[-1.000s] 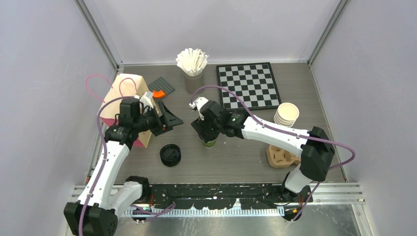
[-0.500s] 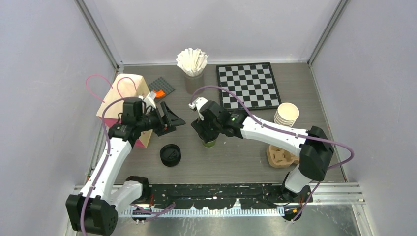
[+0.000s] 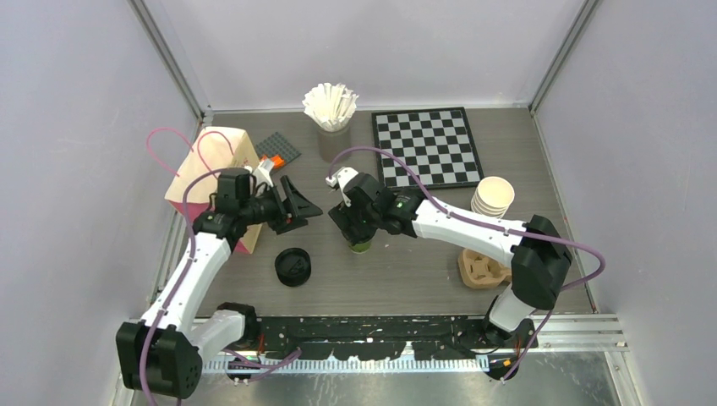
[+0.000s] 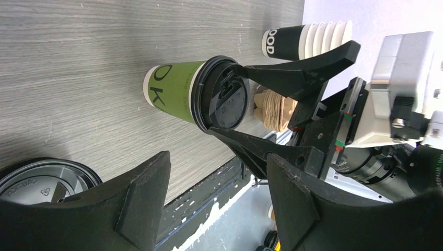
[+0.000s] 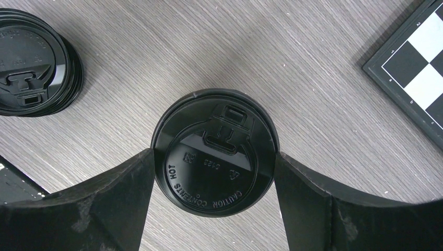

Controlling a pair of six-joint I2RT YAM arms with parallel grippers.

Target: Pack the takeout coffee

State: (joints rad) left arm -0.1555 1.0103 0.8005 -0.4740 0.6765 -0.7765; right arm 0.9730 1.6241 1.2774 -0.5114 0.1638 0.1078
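Presently logged, one entry per item.

Takeout coffee: one green-walled paper cup with its black lid fitted. It stands upright on the grey surface near the middle, long axis vertical.

Right tool: directly above the cup and pointing down at a slant. One finger stands on each side of the lid, and both pads meet the lid rim in the wrist view. Judged to be gripping the cup at the lid, with the base apparently on the surface.

Left tool: jaws spread wide, holding nothing. It sits just left of the cup, apart from it, with its opening facing the cup's side.

Paper bag: cream with pink handles, at the left edge behind the left arm.

Pulp carrier: brown, to the right and well apart from the cup.

Spare lids: black stack near the cup, on its near-left side.

Note on the coming move: the right arm is the nearer and is already on the cup. A straight vertical lift suits the upright axis. A grip on the lid alone risks pulling it off.
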